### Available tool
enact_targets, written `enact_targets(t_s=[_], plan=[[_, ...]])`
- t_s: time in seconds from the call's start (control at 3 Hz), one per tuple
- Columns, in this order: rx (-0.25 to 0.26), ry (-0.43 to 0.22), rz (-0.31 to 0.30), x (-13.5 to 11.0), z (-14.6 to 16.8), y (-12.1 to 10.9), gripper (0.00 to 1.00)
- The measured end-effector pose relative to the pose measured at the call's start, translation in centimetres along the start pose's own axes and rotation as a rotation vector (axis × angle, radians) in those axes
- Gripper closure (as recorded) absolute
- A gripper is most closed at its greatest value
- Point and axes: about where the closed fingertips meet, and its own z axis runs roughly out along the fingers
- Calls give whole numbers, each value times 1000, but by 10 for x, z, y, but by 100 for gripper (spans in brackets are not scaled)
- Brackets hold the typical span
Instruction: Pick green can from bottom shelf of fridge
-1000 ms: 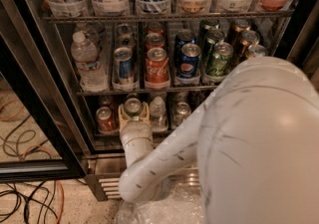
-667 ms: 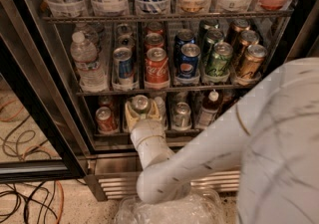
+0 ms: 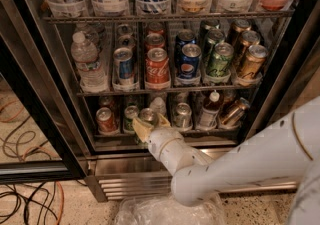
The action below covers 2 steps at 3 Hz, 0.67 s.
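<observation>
So the green can (image 3: 148,115) is at the near edge of the bottom shelf (image 3: 120,142), left of the middle. All you really get of it is the silver top; the side is mostly hidden. The gripper (image 3: 149,125) comes in from below and its cream fingers (image 3: 139,130) are clamped on either side of the can. Just left is another greenish can (image 3: 131,115), then a red can (image 3: 105,120). To the right are a silver can (image 3: 182,115), a small bottle (image 3: 209,110) and a tipped bronze can (image 3: 234,111). The white arm (image 3: 240,169) crosses the fridge (image 3: 125,181) base grille, with cables (image 3: 25,204) on the floor far left.
</observation>
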Motion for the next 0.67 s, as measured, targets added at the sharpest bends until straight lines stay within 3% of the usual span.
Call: enact_targets(t_s=[0.33,0.67], plan=[[-117,79,57,22,-14,22,100],[-187,82,42,21,-16,40,100]])
